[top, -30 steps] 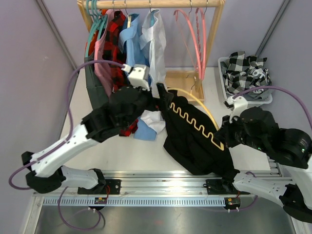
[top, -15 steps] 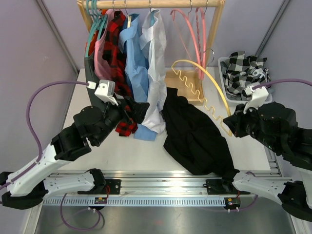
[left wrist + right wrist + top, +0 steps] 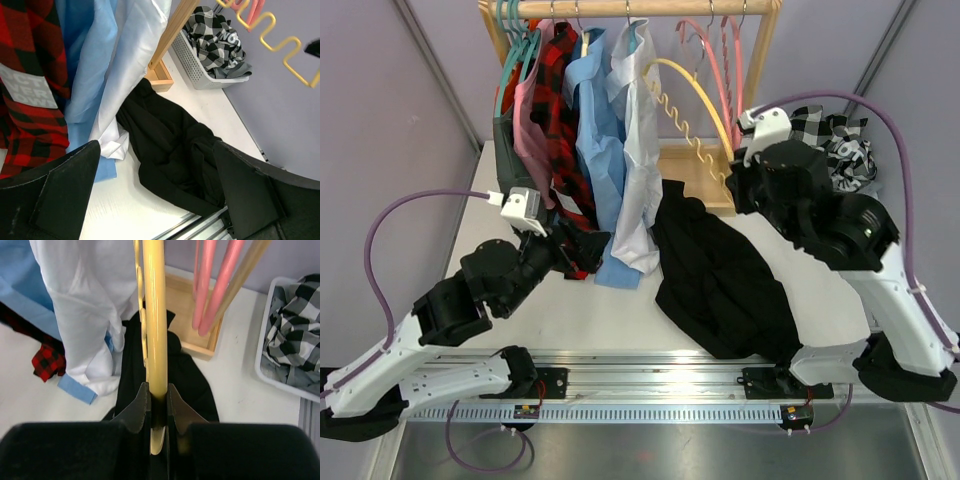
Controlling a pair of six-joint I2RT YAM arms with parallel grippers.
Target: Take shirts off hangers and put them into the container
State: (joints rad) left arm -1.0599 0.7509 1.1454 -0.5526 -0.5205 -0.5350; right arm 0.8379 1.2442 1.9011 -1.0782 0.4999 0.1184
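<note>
Red check shirt (image 3: 35, 135): a grey patch (image 3: 27, 91) has pale letters. They look like "VER" and "OWN". The rest is cut off or too faint.
Check shirt (image 3: 212, 30) in the basket (image 3: 192, 67): a dark band (image 3: 231, 39) has white letters, maybe "WO". They are too small to be sure.

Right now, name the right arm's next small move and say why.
Probably lift the yellow hanger onto the wooden rail, in the gap between the white shirt and the pink hangers. The right end effector is shut on it, it is bare, and the black shirt lies on the table.
</note>
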